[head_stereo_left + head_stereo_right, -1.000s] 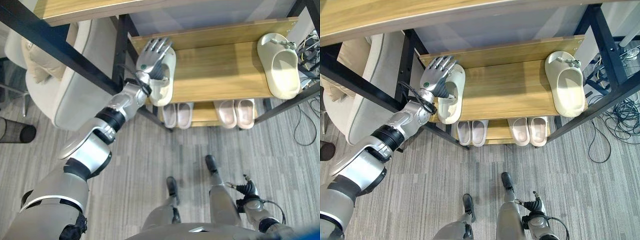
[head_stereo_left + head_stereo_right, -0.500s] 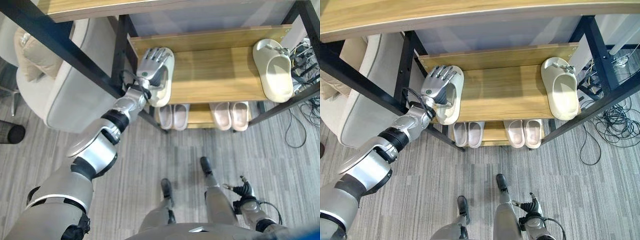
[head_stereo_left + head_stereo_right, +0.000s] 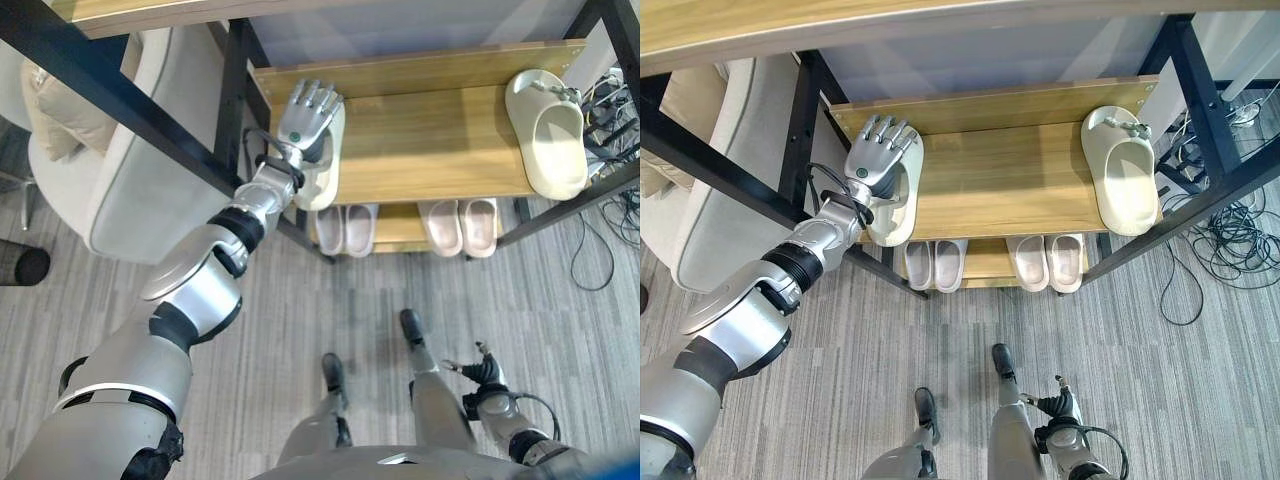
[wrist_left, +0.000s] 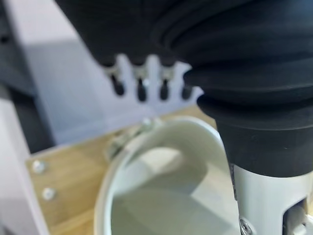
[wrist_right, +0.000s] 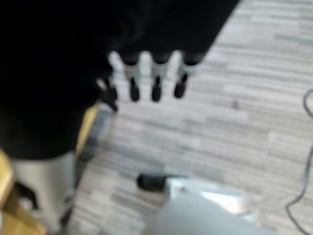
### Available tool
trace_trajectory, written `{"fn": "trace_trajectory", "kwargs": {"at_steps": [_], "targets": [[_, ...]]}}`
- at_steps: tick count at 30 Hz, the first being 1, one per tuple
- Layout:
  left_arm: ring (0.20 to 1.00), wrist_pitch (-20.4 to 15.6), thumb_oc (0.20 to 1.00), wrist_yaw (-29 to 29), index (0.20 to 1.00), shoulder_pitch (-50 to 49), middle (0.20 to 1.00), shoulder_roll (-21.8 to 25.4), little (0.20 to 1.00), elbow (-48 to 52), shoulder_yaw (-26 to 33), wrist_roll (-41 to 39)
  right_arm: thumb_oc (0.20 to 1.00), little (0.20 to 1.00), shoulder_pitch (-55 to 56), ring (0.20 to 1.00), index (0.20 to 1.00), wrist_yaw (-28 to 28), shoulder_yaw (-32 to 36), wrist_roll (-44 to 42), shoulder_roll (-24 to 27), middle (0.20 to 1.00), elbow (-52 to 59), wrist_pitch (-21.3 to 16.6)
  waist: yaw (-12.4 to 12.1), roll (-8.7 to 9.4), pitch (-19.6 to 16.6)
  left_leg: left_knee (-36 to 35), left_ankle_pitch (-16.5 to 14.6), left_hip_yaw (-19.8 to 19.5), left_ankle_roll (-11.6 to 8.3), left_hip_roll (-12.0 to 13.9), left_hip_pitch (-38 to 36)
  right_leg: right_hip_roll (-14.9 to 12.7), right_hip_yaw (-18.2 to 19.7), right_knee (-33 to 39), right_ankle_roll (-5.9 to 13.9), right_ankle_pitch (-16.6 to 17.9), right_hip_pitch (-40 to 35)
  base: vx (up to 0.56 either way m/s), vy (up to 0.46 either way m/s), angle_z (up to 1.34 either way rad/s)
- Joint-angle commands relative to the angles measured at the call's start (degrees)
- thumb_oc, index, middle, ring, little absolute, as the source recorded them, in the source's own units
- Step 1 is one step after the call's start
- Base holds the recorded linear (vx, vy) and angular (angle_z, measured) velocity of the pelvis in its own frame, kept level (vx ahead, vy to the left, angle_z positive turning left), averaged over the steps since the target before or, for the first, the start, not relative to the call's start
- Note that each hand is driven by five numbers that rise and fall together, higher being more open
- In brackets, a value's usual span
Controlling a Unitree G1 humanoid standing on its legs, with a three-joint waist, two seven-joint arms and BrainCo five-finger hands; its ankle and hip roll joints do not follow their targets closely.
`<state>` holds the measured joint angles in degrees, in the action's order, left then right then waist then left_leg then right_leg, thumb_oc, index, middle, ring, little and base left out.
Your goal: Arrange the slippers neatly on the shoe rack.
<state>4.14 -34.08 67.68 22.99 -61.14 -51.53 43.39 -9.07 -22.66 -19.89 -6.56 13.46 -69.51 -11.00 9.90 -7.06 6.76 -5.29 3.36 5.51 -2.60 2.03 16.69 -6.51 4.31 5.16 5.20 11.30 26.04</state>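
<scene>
Left hand [image 3: 306, 112] further along one slipper [image 3: 322, 170]

Both eye views look steeply down from head height, sharing the shoe rack [image 3: 440, 140] at 12 o'clock and grey floor [image 3: 1200, 400]. Left wrist view sits close over a pale slipper [image 4: 161, 196]. Right wrist view faces the floor.

Legible text, labels, numbers, signs: none. Shoe rack [image 3: 1020, 190], slippers and floor carry no readable print; any marks present are too small to make out.
</scene>
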Motion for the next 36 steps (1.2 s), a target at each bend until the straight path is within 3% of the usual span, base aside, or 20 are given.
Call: {"fn": "trace_trajectory", "kwargs": {"at_steps": [1, 5, 18, 25, 36], "targets": [[0.225, 2.77, 0.225, -1.23, 0.225, 7.96, 0.225, 1.77, 0.225, -6.97, 1.98, 2.54, 1.0, 1.0, -2.47, 1.0, 1.0, -0.27, -0.86, -1.01, -0.37, 1.0, -0.17, -1.24, -0.11, -0.13, 2.9, 0.29, 0.03, -4.24, -4.11, 2.42, 2.61, -2.98, -2.11, -2.8, 5.65, -5.61, -1.57, 0.0, 0.0, 0.0], [0.2, 4.68, 0.2, -0.34, 0.2, 7.87, 0.2, 0.27, 0.2, -8.05, -0.41, 7.2, 1.0, 1.0, -3.18, 1.0, 1.0, -0.9, -1.65, -0.92, -0.52, 1.0, 0.3, -1.84, -0.09, -0.09, 3.6, 0.29, 0.11, -4.1, -4.06, 2.49, 3.28, -2.73, -2.09, -2.79, 5.56, -5.57, -1.05, -0.01, -0.003, -0.07], [0.2, 3.73, 0.2, 1.8, 0.2, 10.6, 0.2, -3.06, 0.2, -6.99, -3.13, 10.67, 1.0, 1.0, -3.11, 1.0, 1.0, -0.21, -2.39, -0.91, 0.08, 1.0, 1.19, -2.1, 0.64, 0.05, 4.25, 0.29, 0.39, -3.94, -4.22, 2.68, 4.71, -2.49, -1.69, -2.98, 5.31, -5.35, 0.79, 0.0, -0.01, 0.01], [0.2, 3.9, 0.2, -2.35, 0.2, 13.42, 0.2, -5.17, 0.2, 0.64, -2.65, 11.68, 1.0, 1.0, -4.25, 1.0, 1.0, -0.7, -2.12, -0.14, 0.91, 1.0, 0.78, -1.31, 0.82, -1.06, 4.5, 0.29, 0.06, -3.47, -4.3, 2.86, 4.16, -2.26, -0.93, -3.66, 5.25, -6.0, 0.97, 0.0, -0.007, -0.02], [0.2, 3.74, 0.2, -3.62, 0.2, 15.45, 0.2, -7.29, 0.2, 4.19, -1.96, 11.87, 1.0, 1.0, -3.75, 1.0, 1.0, -1.41, -0.62, -0.66, 1.83, 1.0, -1.35, -0.78, 1.93, -3.0, 4.77, 0.29, -0.11, -2.12, -4.25, 2.87, 3.92, -1.97, 0.34, -4.09, 5.21, -6.15, 2.06, 0.0, -0.005, -0.07]]}}
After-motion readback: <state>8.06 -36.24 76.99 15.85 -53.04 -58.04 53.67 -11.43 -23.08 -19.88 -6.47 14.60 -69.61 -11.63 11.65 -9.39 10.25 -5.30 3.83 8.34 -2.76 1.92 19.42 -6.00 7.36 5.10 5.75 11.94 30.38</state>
